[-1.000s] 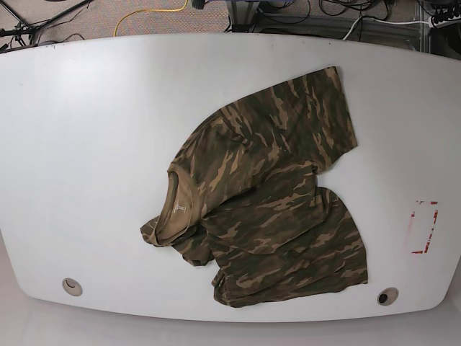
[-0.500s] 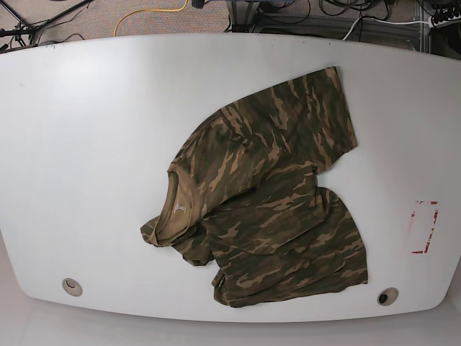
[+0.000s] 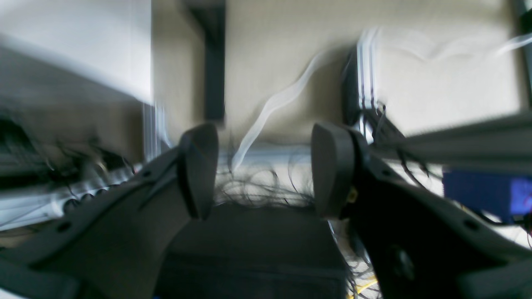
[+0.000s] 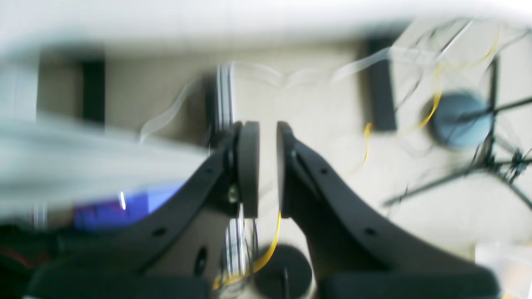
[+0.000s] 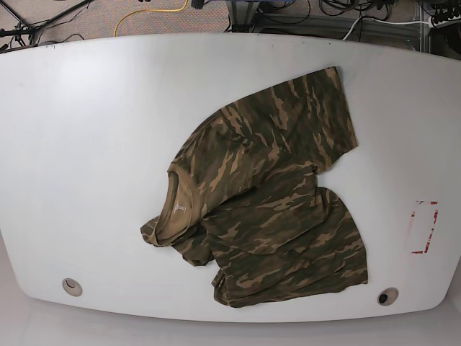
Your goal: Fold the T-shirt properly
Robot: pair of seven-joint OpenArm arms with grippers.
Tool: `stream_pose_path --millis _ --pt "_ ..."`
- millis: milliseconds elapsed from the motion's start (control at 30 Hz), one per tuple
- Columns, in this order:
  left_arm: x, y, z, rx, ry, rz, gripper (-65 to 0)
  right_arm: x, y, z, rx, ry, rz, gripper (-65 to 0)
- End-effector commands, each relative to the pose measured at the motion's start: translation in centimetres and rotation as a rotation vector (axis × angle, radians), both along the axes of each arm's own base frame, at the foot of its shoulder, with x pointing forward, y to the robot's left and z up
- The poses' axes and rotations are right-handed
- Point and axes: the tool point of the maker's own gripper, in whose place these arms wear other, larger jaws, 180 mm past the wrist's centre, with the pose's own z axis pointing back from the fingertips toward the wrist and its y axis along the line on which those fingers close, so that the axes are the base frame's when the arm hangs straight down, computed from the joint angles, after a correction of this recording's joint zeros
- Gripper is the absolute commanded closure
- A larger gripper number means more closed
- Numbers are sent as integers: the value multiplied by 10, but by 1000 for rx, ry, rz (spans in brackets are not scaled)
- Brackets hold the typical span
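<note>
The camouflage T-shirt (image 5: 266,194) lies crumpled and partly folded over itself on the white table (image 5: 94,144), right of centre. Its tan collar (image 5: 176,209) with a small label points left, and one sleeve reaches toward the far right. Neither arm appears in the base view. In the left wrist view my left gripper (image 3: 262,166) stands open and empty, facing blurred floor and cables. In the right wrist view my right gripper (image 4: 268,166) is shut, a thin slit between its pads and nothing in it, also facing the floor. The shirt appears in neither wrist view.
A red-outlined rectangle (image 5: 423,227) is marked near the table's right edge. Two round holes (image 5: 71,287) (image 5: 387,296) sit along the front edge. Cables and a yellow cord (image 5: 151,11) lie on the floor behind the table.
</note>
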Motion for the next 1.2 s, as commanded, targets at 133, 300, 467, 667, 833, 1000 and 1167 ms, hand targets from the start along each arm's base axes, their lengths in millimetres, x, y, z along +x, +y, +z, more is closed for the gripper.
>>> stream_pose_path --millis 133,300,467,667,833,1000,1167 --pt "-7 4 9 13 10 5 -328 -6 3 11 3 -7 -17 -69" --pt "3 2 22 34 -33 -35 -333 -2 4 20 7 -32 -21 -68" --pt "16 -2 30 43 -72 -58 -333 9 3 26 6 -70 -5 -67" --pt "34 -7 33 57 -117 -81 -332 28 -3 32 -14 -123 23 -63" --pt "47 -9 36 58 -152 -81 -333 42 -4 34 -18 -160 27 -63" --pt "68 -8 43 52 -204 -62 -333 66 -7 32 -27 -202 34 -63" --pt "80 -9 52 58 -240 -71 -333 80 -7 34 -29 -234 37 -62"
